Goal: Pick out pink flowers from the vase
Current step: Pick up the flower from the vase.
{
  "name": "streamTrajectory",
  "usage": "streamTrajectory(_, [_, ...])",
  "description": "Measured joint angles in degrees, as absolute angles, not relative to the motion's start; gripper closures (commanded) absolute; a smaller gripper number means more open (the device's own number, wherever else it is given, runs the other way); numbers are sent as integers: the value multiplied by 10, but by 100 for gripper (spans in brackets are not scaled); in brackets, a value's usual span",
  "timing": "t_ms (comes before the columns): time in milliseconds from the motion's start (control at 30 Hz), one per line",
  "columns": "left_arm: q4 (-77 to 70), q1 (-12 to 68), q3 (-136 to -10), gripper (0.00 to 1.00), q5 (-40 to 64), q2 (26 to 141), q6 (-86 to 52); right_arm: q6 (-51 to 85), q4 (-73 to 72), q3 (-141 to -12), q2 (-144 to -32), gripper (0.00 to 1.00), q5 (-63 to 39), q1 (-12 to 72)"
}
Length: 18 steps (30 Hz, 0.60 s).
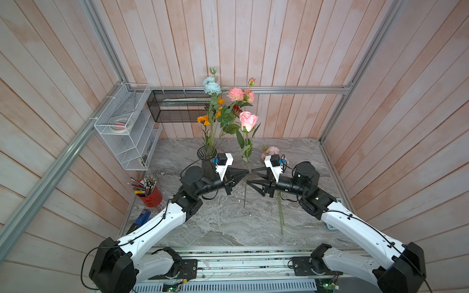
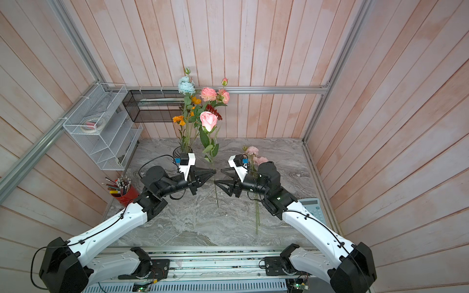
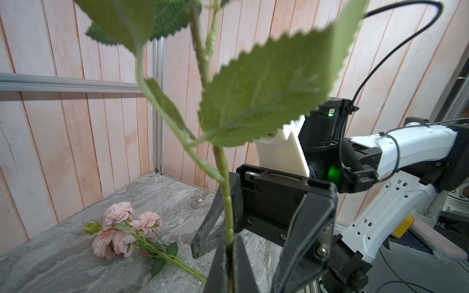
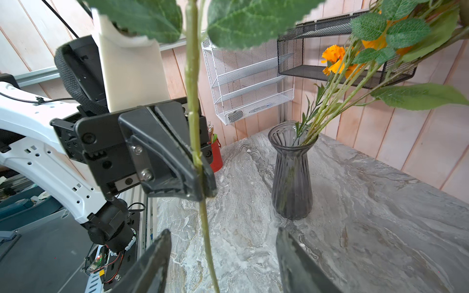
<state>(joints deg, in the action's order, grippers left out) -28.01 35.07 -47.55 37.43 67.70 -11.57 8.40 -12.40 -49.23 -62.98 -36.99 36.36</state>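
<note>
Pink rose stem [image 1: 245,196] hangs in left claw [image 1: 247,172], right claw [image 1: 249,176] spread beside.

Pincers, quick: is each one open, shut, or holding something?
Left pincer: shut on the stem of the pink rose.
Right pincer: open, that stem between its jaws, not gripped.

We are holding our left tool [image 1: 245,173] clamped shut on the pink rose stem [image 1: 245,195]. Facing it tip to tip, our right tool [image 1: 250,176] is standing with jaws apart, the stem between them. Both forearms are reaching inward, tools roughly level.
</note>
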Motion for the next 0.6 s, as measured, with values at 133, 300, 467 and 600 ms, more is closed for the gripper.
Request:
streamTrajectory(133, [-286,351,-471,100,371,682,-116,88,-138,-489,-640,39,-373,364])
streamTrajectory(300, [-297,353,-458,100,371,682,-116,90,-142,-489,-656,44,-374,364])
streamTrajectory(467, [-308,354,-455,100,371,682,-117,96,-152,-484,-657,48,-373,364])
streamTrajectory(600, [-312,354,-455,100,371,682,-118,98,-162,-480,-658,50,-373,364])
